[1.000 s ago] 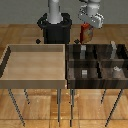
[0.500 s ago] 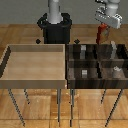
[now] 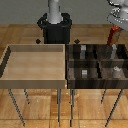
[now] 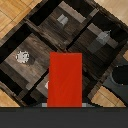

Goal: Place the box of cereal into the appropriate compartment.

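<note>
The box of cereal (image 3: 114, 37) is a small red box that hangs from my gripper (image 3: 115, 30), high at the exterior view's right. It is above the back right corner of the dark wooden compartment tray (image 3: 95, 85). The gripper is shut on the box's top. In the wrist view the red box (image 4: 65, 80) fills the middle, with the tray's compartments (image 4: 75, 37) well below it. The picture on the box's front does not show.
Small grey blocks sit in several compartments (image 3: 84, 73) (image 3: 114, 50) (image 4: 62, 19). A pale round item (image 4: 22, 56) lies in another. A light wooden open tray (image 3: 11, 62) stands at the exterior view's left. The robot base (image 3: 55, 27) is behind both trays.
My gripper has carried the red box toward the exterior view's right, from above the tray's back middle to above its back right corner.
</note>
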Robot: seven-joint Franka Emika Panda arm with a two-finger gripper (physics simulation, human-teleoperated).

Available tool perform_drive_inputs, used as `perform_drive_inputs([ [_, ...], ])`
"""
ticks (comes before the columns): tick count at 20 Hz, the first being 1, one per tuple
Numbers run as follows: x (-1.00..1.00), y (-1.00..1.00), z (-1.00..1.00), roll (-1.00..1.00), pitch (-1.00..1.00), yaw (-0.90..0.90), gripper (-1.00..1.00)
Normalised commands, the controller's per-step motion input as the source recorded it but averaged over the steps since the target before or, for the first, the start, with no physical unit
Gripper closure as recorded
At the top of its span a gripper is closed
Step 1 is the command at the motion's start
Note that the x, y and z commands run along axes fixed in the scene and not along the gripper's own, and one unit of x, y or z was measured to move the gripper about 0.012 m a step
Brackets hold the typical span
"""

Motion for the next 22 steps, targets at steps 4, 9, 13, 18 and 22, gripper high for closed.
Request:
perform_drive_inputs([
  [4,0.0,0.0,-1.0,0.0,0.0,0.0,1.0],
  [9,-0.07,-0.4,0.0,0.0,0.0,0.0,1.0],
  [13,-0.5,0.0,-0.25,0.0,0.0,0.0,1.0],
  [18,0.0,0.0,-1.0,0.0,0.0,0.0,1.0],
  [22,0.0,0.0,-1.0,0.0,0.0,0.0,1.0],
])
